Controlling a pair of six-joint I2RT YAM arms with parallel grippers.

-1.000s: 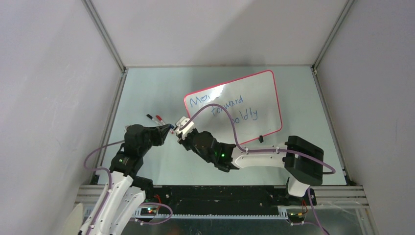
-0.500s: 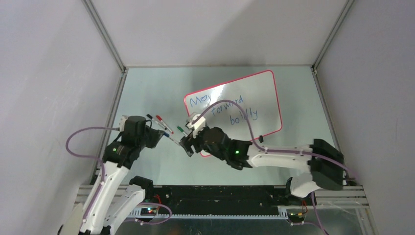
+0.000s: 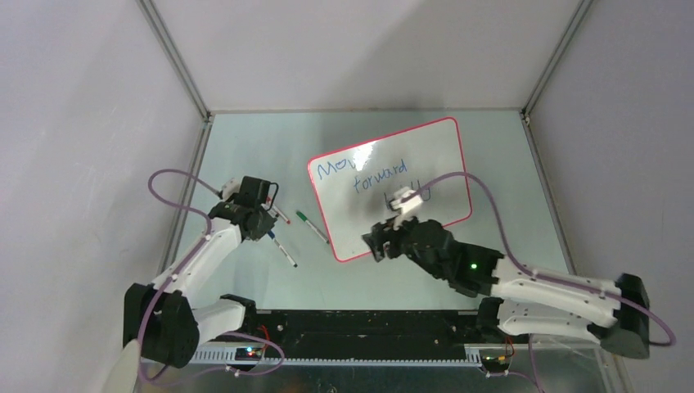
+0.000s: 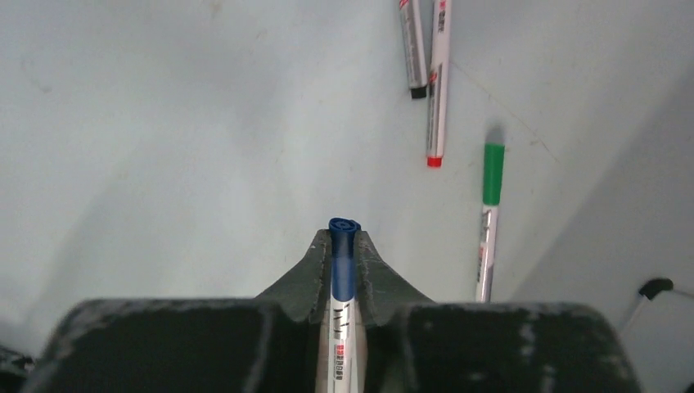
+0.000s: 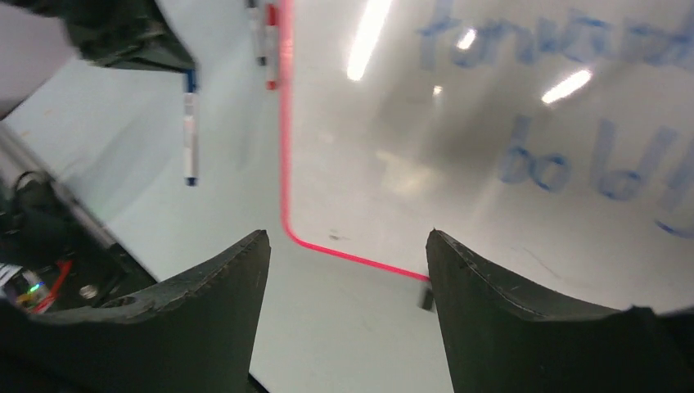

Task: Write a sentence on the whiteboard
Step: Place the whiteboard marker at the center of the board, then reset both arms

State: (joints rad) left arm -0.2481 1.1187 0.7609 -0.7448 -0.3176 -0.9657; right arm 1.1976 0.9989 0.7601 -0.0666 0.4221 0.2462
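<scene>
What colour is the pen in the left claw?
White pen with blue end; left wrist view shows best.

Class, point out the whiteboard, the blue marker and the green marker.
whiteboard (image 3: 438, 149): top external view, bare white surface near its far right corner.
blue marker (image 4: 342, 274): left wrist view, on its blue cap.
green marker (image 4: 488, 228): left wrist view, white barrel just below the cap.

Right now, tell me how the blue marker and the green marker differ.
The blue marker is clamped in the left gripper; the green marker lies loose on the table. The blue marker has a blue cap, the green marker a green one. Both have white barrels and are capped.
</scene>
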